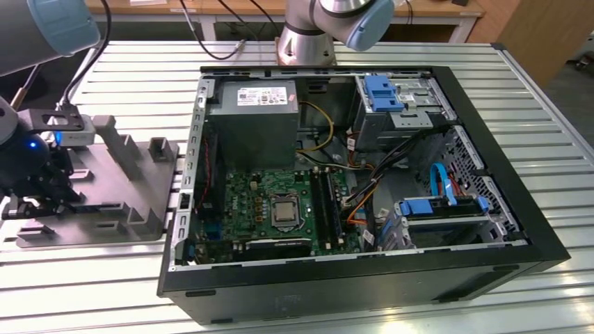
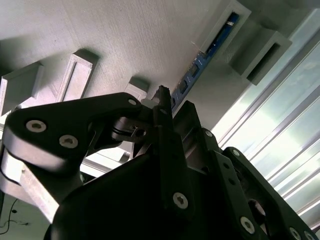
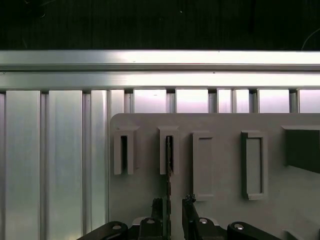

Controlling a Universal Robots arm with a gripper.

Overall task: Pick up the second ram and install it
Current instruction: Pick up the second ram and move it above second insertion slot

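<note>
The second ram (image 3: pixel 169 156) stands edge-on in a slot of the grey moulded plate (image 3: pixel 220 165). In the second wrist view it is a thin blue-tinted strip (image 2: pixel 202 62) running from a slot block towards the fingers. My gripper (image 3: pixel 172 204) is open and straddles the ram's near end, with one fingertip (image 3: pixel 157 205) on each side and a small gap to the card. In the exterior view the gripper (image 1: pixel 35 202) hangs over the plate (image 1: pixel 111 209) at the exterior view's left, beside the open computer case (image 1: pixel 519 229). Inside the case lie the motherboard (image 1: pixel 246 202) and its memory slots (image 1: pixel 323 202).
Upright grey blocks (image 1: pixel 125 149) rise from the plate close to the gripper. The case holds a power supply (image 1: pixel 250 115), loose cables (image 1: pixel 371 184) and blue-tabbed drive brackets (image 1: pixel 382 90). Everything rests on a slatted metal table (image 1: pixel 519 83). The arm's base (image 1: pixel 311 38) stands behind the case.
</note>
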